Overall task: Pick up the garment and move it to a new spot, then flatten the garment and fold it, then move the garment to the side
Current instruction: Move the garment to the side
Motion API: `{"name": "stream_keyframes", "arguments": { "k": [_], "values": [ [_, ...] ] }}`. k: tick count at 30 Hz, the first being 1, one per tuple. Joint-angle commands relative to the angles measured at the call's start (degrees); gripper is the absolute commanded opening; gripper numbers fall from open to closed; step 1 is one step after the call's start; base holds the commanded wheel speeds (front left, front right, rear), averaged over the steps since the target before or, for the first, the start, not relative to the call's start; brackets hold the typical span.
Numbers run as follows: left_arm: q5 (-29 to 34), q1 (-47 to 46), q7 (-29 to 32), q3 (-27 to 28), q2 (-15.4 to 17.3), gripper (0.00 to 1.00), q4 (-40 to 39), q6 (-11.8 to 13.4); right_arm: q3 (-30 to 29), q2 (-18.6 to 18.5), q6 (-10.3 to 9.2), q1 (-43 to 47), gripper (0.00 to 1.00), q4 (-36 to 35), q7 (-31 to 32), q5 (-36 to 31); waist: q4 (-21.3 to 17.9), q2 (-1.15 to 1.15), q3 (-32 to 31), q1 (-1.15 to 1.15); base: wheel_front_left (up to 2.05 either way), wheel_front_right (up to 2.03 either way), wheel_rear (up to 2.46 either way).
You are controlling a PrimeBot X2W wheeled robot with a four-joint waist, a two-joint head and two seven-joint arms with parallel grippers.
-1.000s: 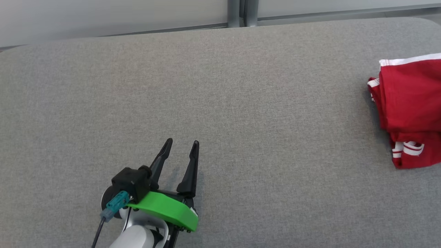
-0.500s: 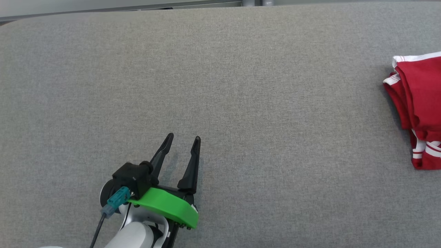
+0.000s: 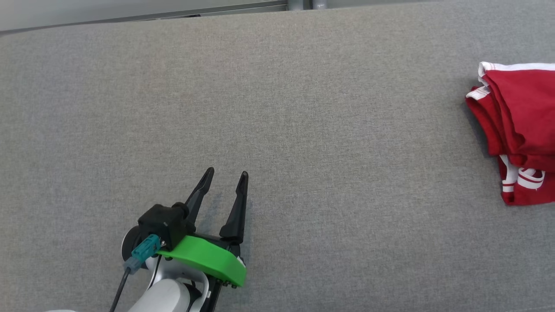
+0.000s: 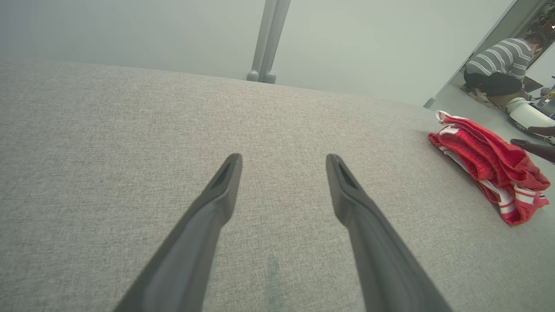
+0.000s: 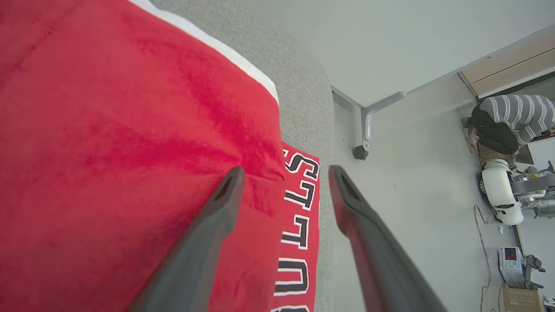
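The garment [image 3: 518,117] is red with white trim and lies in a folded heap at the right end of the grey table [image 3: 303,108]. In the right wrist view my right gripper [image 5: 286,171] hovers open just over the garment [image 5: 108,130], its fingers apart above a strip with black lettering at the table's edge. Nothing is pinched between them. Far to the left, my left gripper [image 3: 226,173] stands open and empty over bare table. In the left wrist view my left gripper [image 4: 282,160] points across the table and the garment [image 4: 485,164] lies at the right.
The table's rounded corner [image 5: 303,86] ends just beyond the garment, with floor [image 5: 412,182] and a wheeled table leg [image 5: 362,147] below. A person in a striped top [image 5: 516,117] crouches on the floor among equipment. A wall and a post [image 4: 266,43] stand behind the table.
The head camera has shifted, so the whole picture has moved. The garment's top layer has slumped into a looser, more rumpled heap. My left gripper has stayed put and open.
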Motion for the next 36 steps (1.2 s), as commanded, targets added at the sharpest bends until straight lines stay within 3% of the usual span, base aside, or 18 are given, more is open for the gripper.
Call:
{"name": "stream_keyframes", "arguments": {
  "k": [1, 12, 25, 36],
  "values": [
    [0.0, -0.4, 0.0, 0.3, 0.5, 1.00, 0.2, 0.1, 0.1, 0.7, -0.06, -1.0, 1.00, 0.1, -0.9, -0.4, -0.7, 0.28, -1.0, 0.00, 0.00, 0.00, 0.00],
    [-2.6, 1.1, -3.0, 3.1, 0.3, 1.00, 2.4, -0.7, 0.4, 5.4, -0.06, -3.5, 1.00, -2.2, -5.5, 3.7, -2.4, 0.28, -8.1, 0.00, 0.00, 0.00, 0.00],
    [-5.4, 5.7, -5.6, 10.9, 1.2, 1.00, 6.7, 0.6, 0.7, 12.4, -0.06, 2.8, 1.00, -10.8, -6.6, 14.0, -2.3, 0.28, -15.9, 0.00, 0.00, 0.00, 0.00],
    [-3.8, 11.5, -6.0, 16.0, 2.2, 1.00, 7.6, 1.0, -9.6, 21.2, -0.06, 15.2, 1.00, -18.9, -8.7, 11.8, -0.4, 0.28, -18.4, 0.00, 0.00, 0.00, 0.00]
  ]
}}
